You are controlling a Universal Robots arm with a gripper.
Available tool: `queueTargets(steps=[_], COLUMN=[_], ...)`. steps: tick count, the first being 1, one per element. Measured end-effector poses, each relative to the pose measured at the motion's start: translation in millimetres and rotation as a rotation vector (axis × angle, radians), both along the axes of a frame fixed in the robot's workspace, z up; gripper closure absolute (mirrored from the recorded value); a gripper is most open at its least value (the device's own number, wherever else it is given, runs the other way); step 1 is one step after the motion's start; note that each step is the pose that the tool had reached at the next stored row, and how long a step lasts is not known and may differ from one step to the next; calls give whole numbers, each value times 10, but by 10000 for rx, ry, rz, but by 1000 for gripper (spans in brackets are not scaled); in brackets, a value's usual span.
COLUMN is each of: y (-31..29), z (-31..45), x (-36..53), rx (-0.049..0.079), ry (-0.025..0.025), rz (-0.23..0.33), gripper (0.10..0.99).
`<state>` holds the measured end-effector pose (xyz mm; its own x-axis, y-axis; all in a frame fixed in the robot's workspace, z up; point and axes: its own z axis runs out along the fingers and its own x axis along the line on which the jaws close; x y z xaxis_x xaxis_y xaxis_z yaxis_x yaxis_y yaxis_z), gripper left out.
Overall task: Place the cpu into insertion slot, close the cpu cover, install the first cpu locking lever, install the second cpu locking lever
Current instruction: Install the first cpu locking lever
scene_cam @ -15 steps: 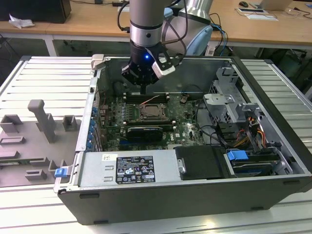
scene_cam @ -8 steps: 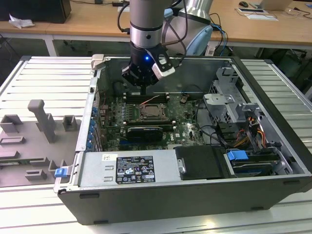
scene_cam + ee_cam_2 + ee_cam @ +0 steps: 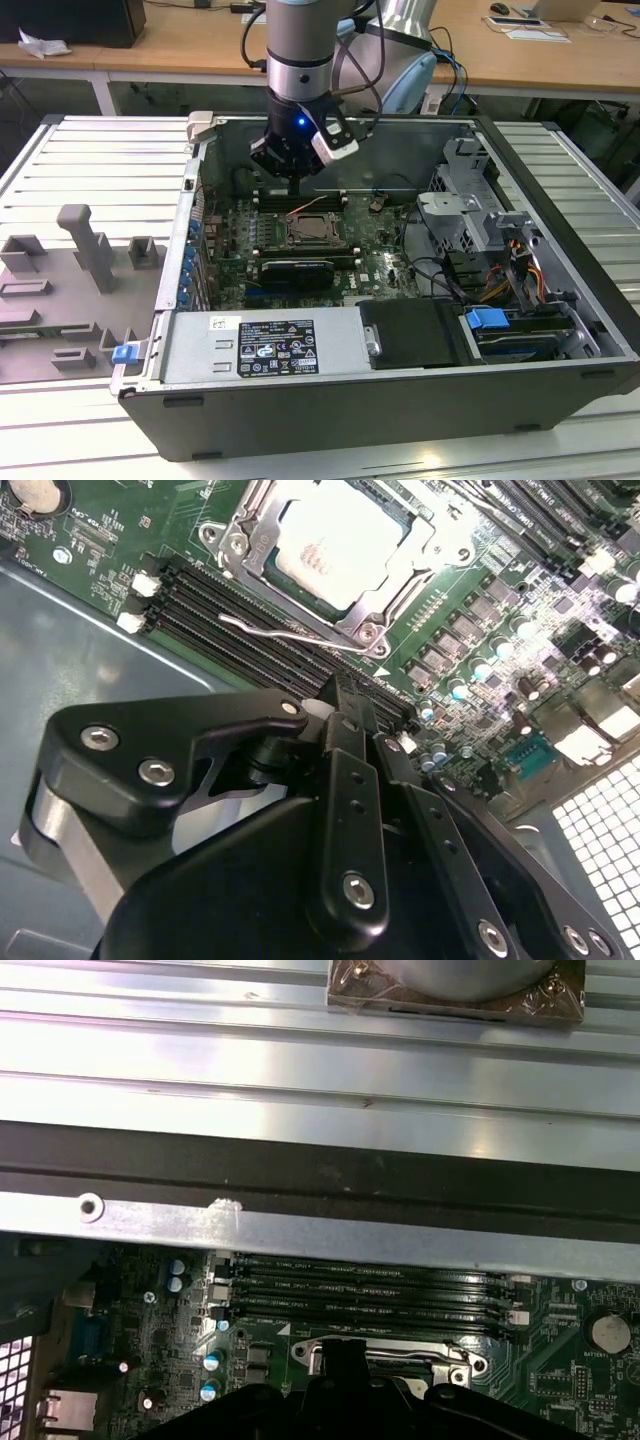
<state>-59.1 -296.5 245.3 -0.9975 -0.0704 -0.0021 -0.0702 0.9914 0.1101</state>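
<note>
One open computer case (image 3: 300, 400) takes up most of the counter (image 3: 90, 160), and you see a grey moulded fixture (image 3: 85, 235) lying on the counter beyond the case's edge at the exterior view's left. Inside the case, the green motherboard (image 3: 375, 262) lies flat on the floor of the case, with the labelled power supply (image 3: 265, 345) along the case's near edge in the exterior view.

Your arm comes down into the case near its far edge, and the gripper (image 3: 291, 185) hangs just above the board, over the long black memory slots (image 3: 230, 605) (the ones just beside the socket). In the second wrist view the fingers (image 3: 345, 780) stand together, with nothing visible between them.

Near the middle of the board you find the insertion slot (image 3: 365, 632), and the cpu (image 3: 335, 545) already sits in it, pale metal top facing up. The cpu cover (image 3: 400, 575) lies down flat around the chip, its cut-out framing the metal top. A thin wire locking lever (image 3: 290, 630) stands raised from the socket's corner, slanting out over the memory slots, just clear of the fingertips; it is not hooked down.
</note>
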Motion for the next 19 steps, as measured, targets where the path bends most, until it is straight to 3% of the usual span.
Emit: queueTargets(steps=[4, 12, 15, 19], y=[-5, -7, -9, -9], z=[-22, -45, -75, -148], x=[3, 3, 7, 108], rx=[121, 151, 246, 291], ry=[0, -1, -1, 0], rz=[-13, -13, -13, -15], gripper=[980, 980, 980, 980])
